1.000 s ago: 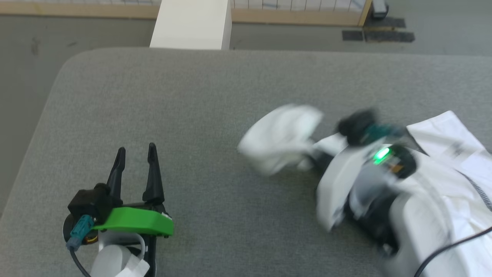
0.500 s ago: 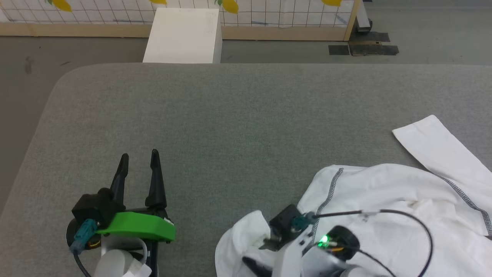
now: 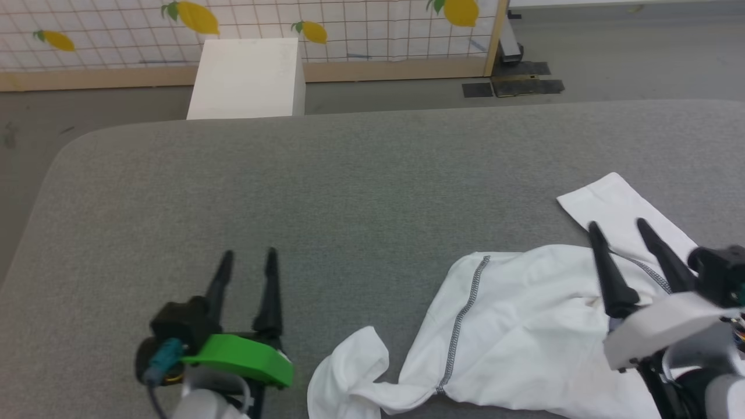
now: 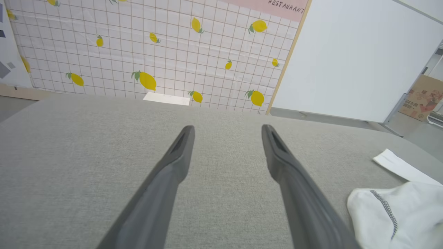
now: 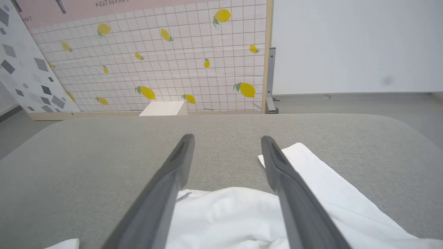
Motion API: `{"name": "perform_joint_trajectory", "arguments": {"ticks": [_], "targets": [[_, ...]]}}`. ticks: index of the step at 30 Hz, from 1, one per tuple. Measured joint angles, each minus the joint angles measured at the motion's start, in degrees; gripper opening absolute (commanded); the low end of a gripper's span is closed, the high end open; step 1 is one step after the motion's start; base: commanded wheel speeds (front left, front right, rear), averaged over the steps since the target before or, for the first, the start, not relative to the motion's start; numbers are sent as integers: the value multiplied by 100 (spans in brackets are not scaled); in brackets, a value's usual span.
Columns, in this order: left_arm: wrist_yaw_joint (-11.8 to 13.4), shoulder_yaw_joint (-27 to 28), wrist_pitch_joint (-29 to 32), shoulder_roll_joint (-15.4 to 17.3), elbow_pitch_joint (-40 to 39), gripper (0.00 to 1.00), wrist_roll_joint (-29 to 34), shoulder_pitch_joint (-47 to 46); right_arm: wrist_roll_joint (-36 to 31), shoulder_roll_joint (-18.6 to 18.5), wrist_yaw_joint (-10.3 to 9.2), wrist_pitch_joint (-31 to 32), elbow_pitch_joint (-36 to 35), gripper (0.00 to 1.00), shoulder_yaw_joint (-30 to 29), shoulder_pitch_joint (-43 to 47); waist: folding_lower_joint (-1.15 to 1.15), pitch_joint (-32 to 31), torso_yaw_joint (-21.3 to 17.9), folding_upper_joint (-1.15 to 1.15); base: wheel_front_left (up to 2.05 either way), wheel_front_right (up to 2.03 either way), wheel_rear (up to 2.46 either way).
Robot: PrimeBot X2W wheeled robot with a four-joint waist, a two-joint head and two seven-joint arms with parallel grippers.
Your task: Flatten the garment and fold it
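Near edge, L side: the left gripper (image 3: 249, 253) is poised over bare grey tabletop (image 3: 349, 192), fingers apart, nothing betw. them. Its green housing (image 3: 238, 358) sits at the bottom of the head view.

Near edge, R side: the right gripper (image 3: 616, 222) is above the shirt (image 3: 524, 326), fingers likewise spread and gripping nothing. In the right wrist view, white cloth lies below and betw. them.

The shirt lies crumpled on the front R part of the tabletop and runs off the bottom and R edges of the head view. A bunched end (image 3: 355, 366) curls up at the near edge, just R of the green housing. A dotted grey seam (image 3: 463, 320) runs front to back along the cloth's L part. One sleeve (image 3: 611, 201) stretches flat toward the far R, its cuff apart from the tabletop's far edge.

Open grey surface spreads L of the shirt and back to the far edge, w/ a rounded corner at far L.

Beyond that edge, L of centre, stands a white box (image 3: 244, 78). Behind it is a lemon-print grid panel (image 3: 361, 29) w/ a wooden post (image 3: 495, 41) at its R end. Dark patches (image 3: 512, 87) mark the grey floor (image 3: 640, 58) near the post's foot. The left wrist view adds a cardboard box (image 4: 422, 97) at far R.
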Motion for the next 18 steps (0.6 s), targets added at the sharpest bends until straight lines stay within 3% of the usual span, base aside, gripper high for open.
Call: {"name": "perform_joint_trajectory", "arguments": {"ticks": [4, 10, 18], "targets": [[-121, -686, 358, -1, 170, 100, -8, -18, -174, 10, 0, -323, 252, 100, -430, 270, 0, -20, -152, 0, 0, 0, 0], [-136, -1668, 1533, -24, 450, 100, -90, -181, 45, 15, 0, -438, 424, 100, -427, 412, 0, 0, -426, 0, 0, 0, 0], [88, -2213, 3394, -5, 692, 100, -58, -440, 193, 18, 0, -514, 564, 100, -313, 397, 0, 100, -752, 0, 0, 0, 0]]}}
